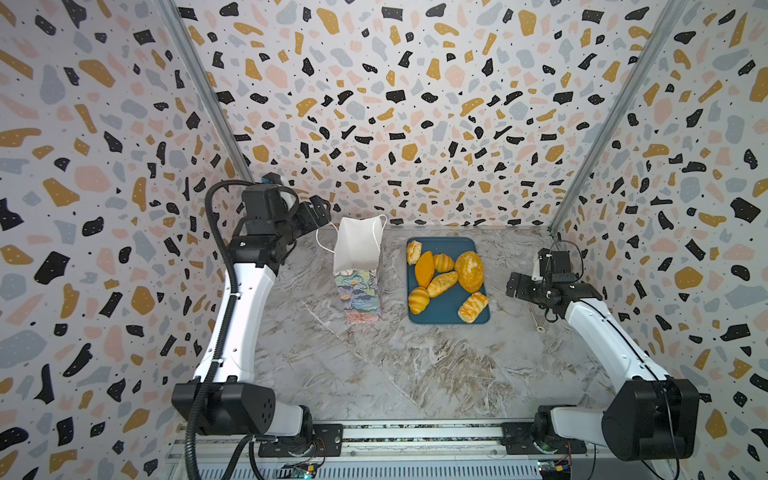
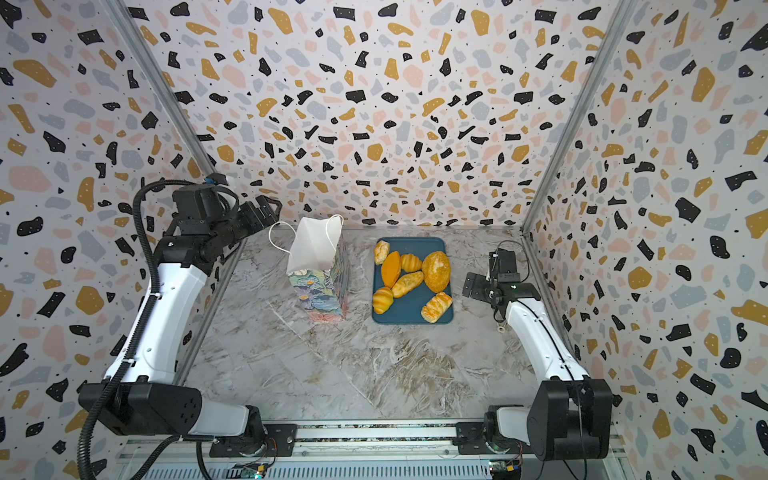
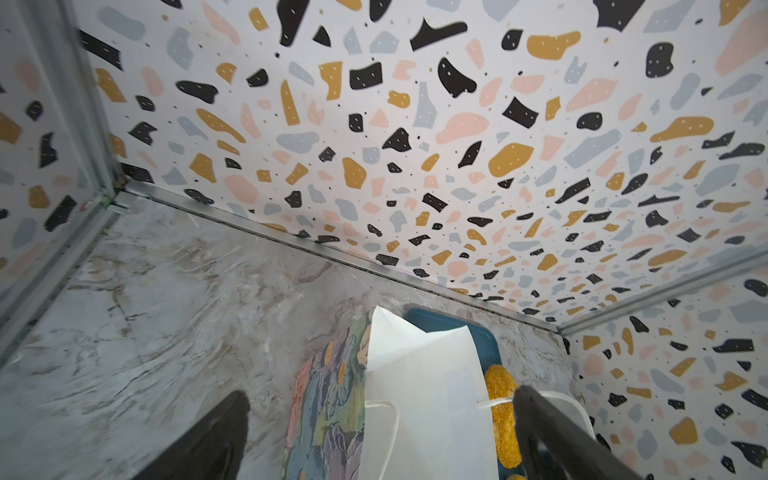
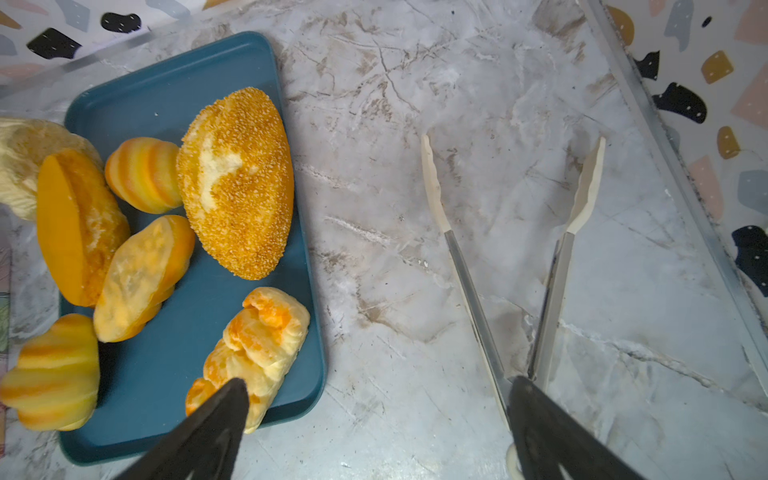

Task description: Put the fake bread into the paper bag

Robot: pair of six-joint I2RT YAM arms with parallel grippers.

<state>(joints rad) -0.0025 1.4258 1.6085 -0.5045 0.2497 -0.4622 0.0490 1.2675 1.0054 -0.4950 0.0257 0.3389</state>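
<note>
The fake bread [image 1: 442, 284] lies on the dark-blue tray [image 1: 446, 309], just beside the right gripper [image 4: 378, 386]. The plaited pastry [image 4: 257, 345] is the piece nearest its fingertips. The pieces look like light, squashy foam with a matte skin, so they should give under pressure rather than slip. The rolls and the pastry are probably best pinched across their narrow width. The seeded loaf [image 4: 237, 183] looks broad and may only fit across its short axis.

The paper bag [image 1: 359, 286] stands upright on the far side of the tray from the right gripper, directly ahead of the left gripper [image 3: 382, 392]. It is thin and light, and a nudge could tip it.

The right gripper is spread wide and empty, over the hinge end of tongs [image 4: 469, 270] lying on the table; whether it touches them cannot be told. The left gripper is likewise wide and empty, with a cord handle [image 1: 322, 239] close by.
</note>
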